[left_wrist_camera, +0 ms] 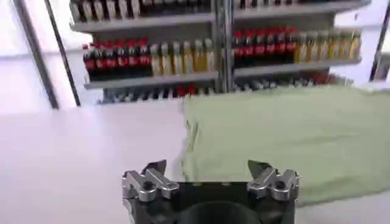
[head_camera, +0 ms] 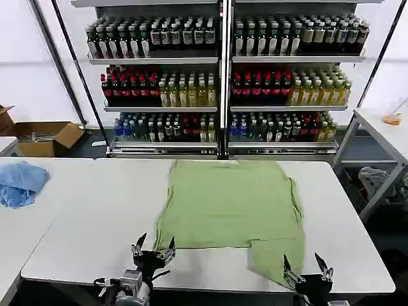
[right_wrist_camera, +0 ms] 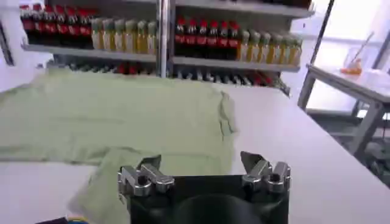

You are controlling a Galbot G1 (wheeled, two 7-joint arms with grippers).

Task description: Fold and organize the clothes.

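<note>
A light green shirt [head_camera: 226,201] lies spread flat on the white table [head_camera: 89,217], plain side up, with one flap reaching toward the front edge at the right. My left gripper [head_camera: 154,245] hovers open near the table's front edge, just at the shirt's near left corner [left_wrist_camera: 195,170]. My right gripper [head_camera: 307,264] is open too, at the front edge beside the shirt's near right flap [right_wrist_camera: 109,182]. Nothing sits between either pair of fingers. In the left wrist view the gripper [left_wrist_camera: 208,167] faces the shirt [left_wrist_camera: 286,134]; in the right wrist view the gripper [right_wrist_camera: 200,161] faces the shirt [right_wrist_camera: 116,115].
A light blue cloth [head_camera: 19,182] lies on the neighbouring table at the left. Shelves of bottles [head_camera: 220,83] stand behind the table. A cardboard box [head_camera: 48,137] sits on the floor at the back left, a side table [head_camera: 382,127] and grey cloth [head_camera: 376,182] at the right.
</note>
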